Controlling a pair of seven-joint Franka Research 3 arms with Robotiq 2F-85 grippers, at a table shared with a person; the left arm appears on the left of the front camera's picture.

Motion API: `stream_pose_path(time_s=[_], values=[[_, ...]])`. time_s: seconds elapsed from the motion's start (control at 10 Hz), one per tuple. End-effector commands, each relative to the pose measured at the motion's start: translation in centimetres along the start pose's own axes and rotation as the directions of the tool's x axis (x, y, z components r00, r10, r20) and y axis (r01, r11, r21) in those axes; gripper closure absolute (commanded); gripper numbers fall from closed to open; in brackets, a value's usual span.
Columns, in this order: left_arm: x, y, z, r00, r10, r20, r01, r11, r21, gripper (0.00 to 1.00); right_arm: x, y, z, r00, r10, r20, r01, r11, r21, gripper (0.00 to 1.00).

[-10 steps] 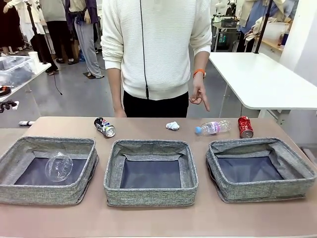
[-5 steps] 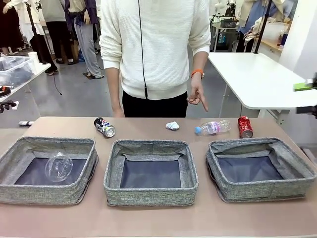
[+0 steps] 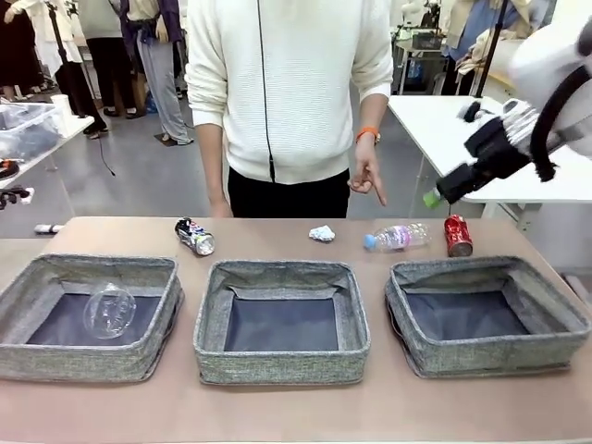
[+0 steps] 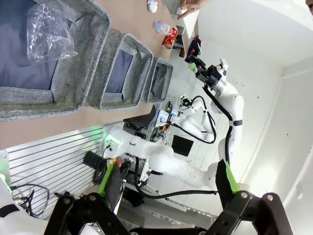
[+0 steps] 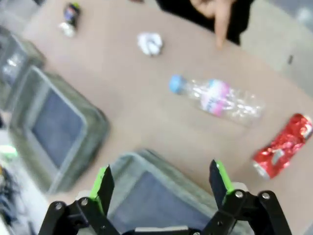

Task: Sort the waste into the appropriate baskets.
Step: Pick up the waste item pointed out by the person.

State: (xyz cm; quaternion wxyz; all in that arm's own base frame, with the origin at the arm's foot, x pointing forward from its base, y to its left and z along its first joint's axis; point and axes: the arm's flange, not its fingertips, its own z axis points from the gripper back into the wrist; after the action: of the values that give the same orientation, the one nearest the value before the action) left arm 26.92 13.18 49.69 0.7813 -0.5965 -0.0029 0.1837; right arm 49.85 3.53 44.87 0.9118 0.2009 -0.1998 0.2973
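Three grey baskets stand in a row: left (image 3: 92,270), middle (image 3: 277,273), right (image 3: 481,270). The clear plastic cup (image 3: 109,311) lies in the left one. Behind them on the table lie the dark printed can (image 3: 195,237), the paper wad (image 3: 322,234), the blue-capped bottle (image 3: 398,238) and the red can (image 3: 457,236). My right gripper (image 3: 435,196) hangs open in the air above the bottle (image 5: 220,98) and the red can (image 5: 281,147), nothing between its fingers (image 5: 103,178). My left gripper (image 4: 166,181) is open and empty, held up near the table.
A person in a white sweater stands at the far edge, one hand (image 3: 368,178) pointing down toward the bottle. A white table (image 3: 490,148) stands at the back right. Bare tabletop (image 3: 277,407) runs along the front of the baskets.
My right arm has swung in from the right edge and now hangs above the red can and bottle. The waste and baskets have not moved.
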Motion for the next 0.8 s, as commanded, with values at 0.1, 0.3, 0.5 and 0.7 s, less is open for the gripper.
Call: stream_pose_path(time_s=[0.1,0.3,0.5,0.7], values=[[-0.2,-0.3,0.0,1.000,-0.001,-0.004,0.001,1.000,-0.014,0.00,-5.1,3.0,2.1,0.968,0.198,-0.157,-0.246,0.881,-0.405,0.00],[-0.2,-0.3,0.0,1.000,-0.001,-0.004,0.001,1.000,-0.014,0.00,-0.4,0.4,-0.9,0.990,0.115,-0.077,-0.121,0.989,-0.082,0.00],[-0.2,-0.3,0.0,1.000,-0.001,-0.004,0.001,1.000,-0.014,0.00,-1.6,0.6,-1.9,0.879,0.414,-0.238,-0.429,0.903,-0.016,0.00],[-0.2,-0.3,0.0,1.000,-0.001,-0.004,0.001,1.000,-0.014,0.00,1.5,-1.7,-4.4,0.678,0.710,-0.190,-0.676,0.704,0.219,0.00]])
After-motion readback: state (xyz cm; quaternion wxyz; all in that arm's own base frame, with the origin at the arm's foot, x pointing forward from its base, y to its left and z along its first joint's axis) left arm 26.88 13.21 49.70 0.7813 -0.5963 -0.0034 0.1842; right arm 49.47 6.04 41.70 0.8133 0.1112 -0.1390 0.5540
